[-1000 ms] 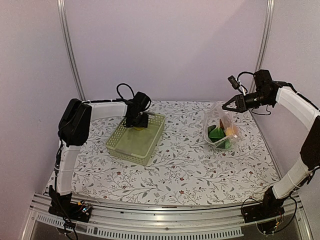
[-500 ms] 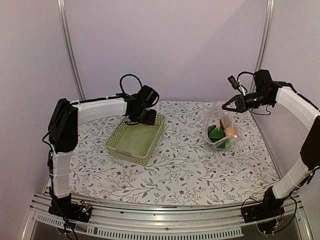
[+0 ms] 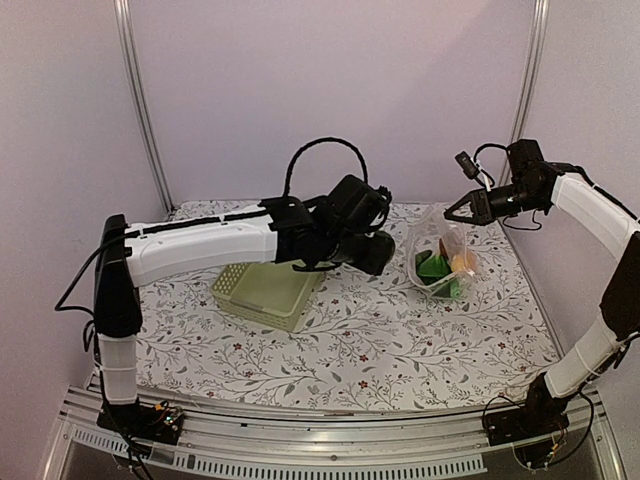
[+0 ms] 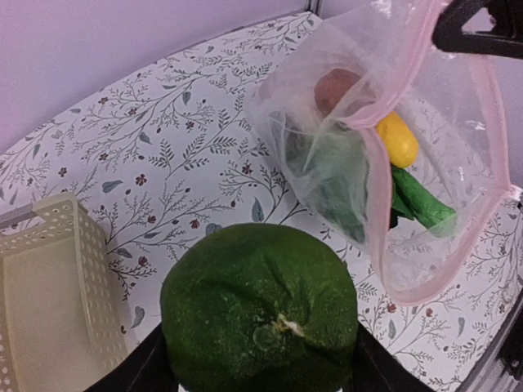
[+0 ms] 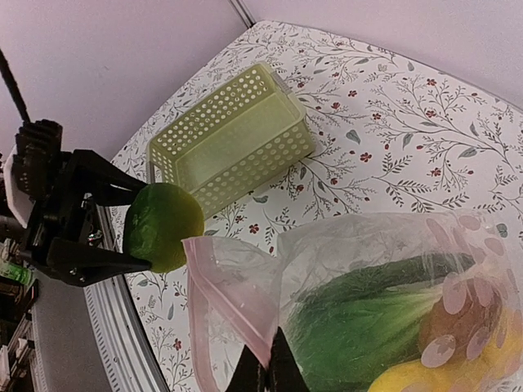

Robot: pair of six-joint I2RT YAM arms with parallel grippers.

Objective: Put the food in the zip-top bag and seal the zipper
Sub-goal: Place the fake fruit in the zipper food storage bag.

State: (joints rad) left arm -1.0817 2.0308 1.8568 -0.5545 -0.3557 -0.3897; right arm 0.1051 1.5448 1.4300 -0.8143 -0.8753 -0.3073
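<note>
Swinging over from the basket (image 3: 255, 290), the left gripper (image 3: 372, 252) had carried a round green fruit (image 4: 260, 318), clamped between its fingers, to just short of the zip-top bag (image 3: 440, 255). The right gripper (image 3: 460, 212) was pinched tight on the zipper (image 5: 221, 282) edge, holding the mouth up and open. Other food (image 5: 359, 318) already lay inside, so dropping this piece in looked to be next.

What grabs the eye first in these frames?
The left gripper, stretched across mid-table, holds a round green fruit just short of the bag. At the right rear, the right gripper pinches the zipper, holding the bag's mouth up and open, with food already inside. The basket sits left of centre.
</note>
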